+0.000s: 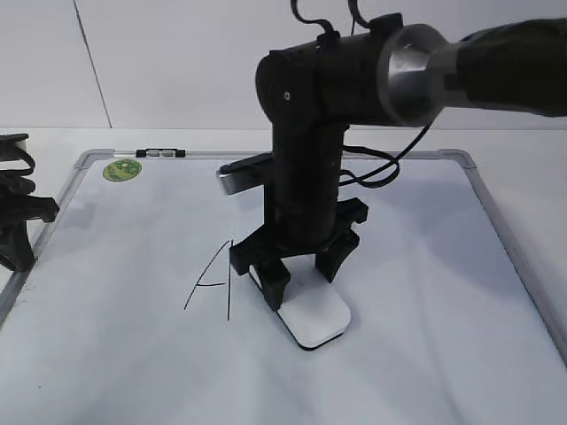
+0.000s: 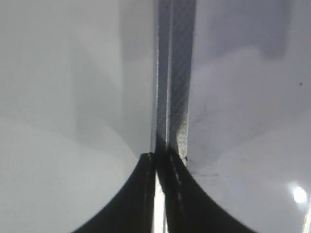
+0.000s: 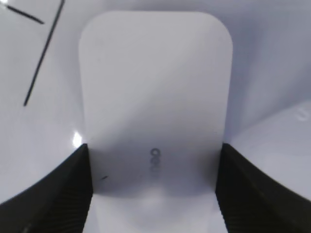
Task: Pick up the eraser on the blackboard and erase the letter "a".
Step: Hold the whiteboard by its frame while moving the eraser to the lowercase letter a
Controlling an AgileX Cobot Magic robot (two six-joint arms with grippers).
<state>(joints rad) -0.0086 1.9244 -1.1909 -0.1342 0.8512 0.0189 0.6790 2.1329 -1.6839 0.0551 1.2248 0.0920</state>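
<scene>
One step looks nearly done: the right gripper (image 1: 295,264) straddles the eraser (image 1: 312,314) lying flat on the blackboard (image 1: 425,292), fingers against its sides, seemingly clamped; lifting and wiping remain. No lowercase "a" shows, possibly hidden beneath; the left gripper (image 2: 160,194) rests pinched together, empty, at the frame.

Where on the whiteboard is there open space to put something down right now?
The blackboard is bare right of the eraser out to the right frame, and along the near edge below the capital A. Also free: between the green sticker and the A. Crowded: the middle, where the right gripper straddles the eraser beside the A.
</scene>
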